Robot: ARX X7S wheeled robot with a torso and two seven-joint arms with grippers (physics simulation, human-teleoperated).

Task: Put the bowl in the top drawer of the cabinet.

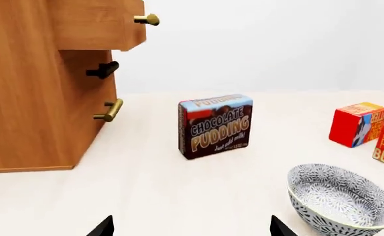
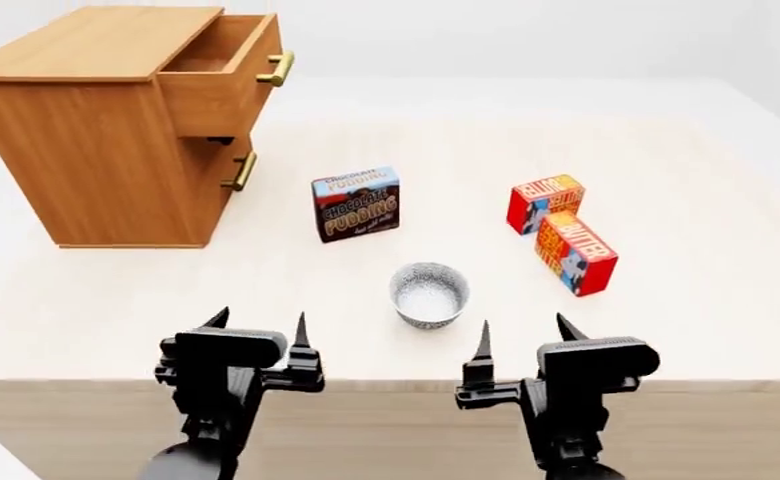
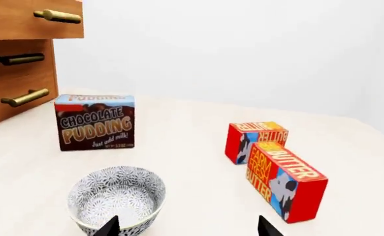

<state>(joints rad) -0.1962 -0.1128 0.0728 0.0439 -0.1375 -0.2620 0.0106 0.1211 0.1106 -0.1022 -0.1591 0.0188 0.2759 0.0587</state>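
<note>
- My left gripper (image 2: 259, 325) and right gripper (image 2: 521, 334) both gape wide, empty, over the table's near edge.
- The bowl (image 2: 429, 294) sits upright at 12 o'clock between them.
- The top drawer (image 2: 223, 75) stands pulled open at 10 o'clock; open table (image 2: 710, 300) around.

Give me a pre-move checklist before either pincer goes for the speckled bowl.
1. Top drawer of the light-brown wooden cabinet pulled out: ok.
2. Small white grey-blue speckled bowl upright on the pale table, nothing in it: ok.
3. Left pincer open, holding nothing: ok.
4. Right pincer open, holding nothing: ok.
5. Brown chocolate pudding box stands between bowl and cabinet: not ok, lift over it.
6. Room inside the drawer: cannot tell.
</note>
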